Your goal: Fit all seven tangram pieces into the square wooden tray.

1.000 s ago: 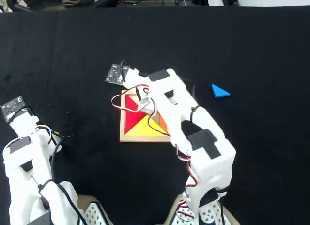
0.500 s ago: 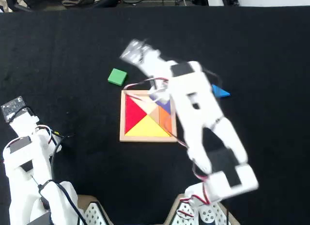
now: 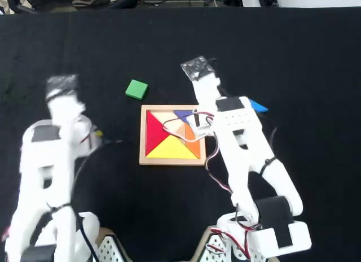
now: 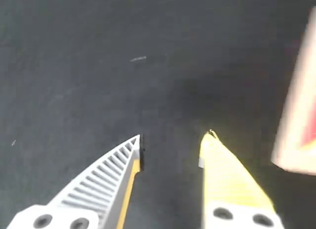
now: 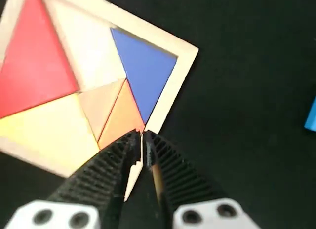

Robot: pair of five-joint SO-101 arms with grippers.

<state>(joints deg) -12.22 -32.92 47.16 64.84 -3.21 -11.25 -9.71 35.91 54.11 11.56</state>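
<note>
The square wooden tray (image 3: 143, 135) lies mid-table and holds a red triangle (image 3: 153, 129), a yellow triangle (image 3: 172, 149), a dark blue triangle (image 3: 183, 113) and an orange piece (image 3: 190, 139). In the right wrist view the tray (image 5: 185, 54) also holds a tan piece (image 5: 98, 104), with a bare patch beside the dark blue triangle (image 5: 145, 71). My right gripper (image 5: 141, 135) is shut and empty, just above the tray's rim by the orange piece (image 5: 121, 118). A green square (image 3: 136, 89) lies beyond the tray's far left corner. A light blue triangle (image 3: 259, 107) peeks out to the right of the right arm (image 3: 240, 135). My left gripper (image 4: 172, 140) is open over bare cloth.
The left arm (image 3: 48, 149) stands raised to the left of the tray, whose blurred edge (image 4: 296, 115) shows in the left wrist view. A black cloth covers the whole table. Cables and chair legs lie past the far edge.
The right arm swung from the tray's far left corner to its right side, uncovering the green square. The left arm rose from its front-left rest and moved toward the tray.
</note>
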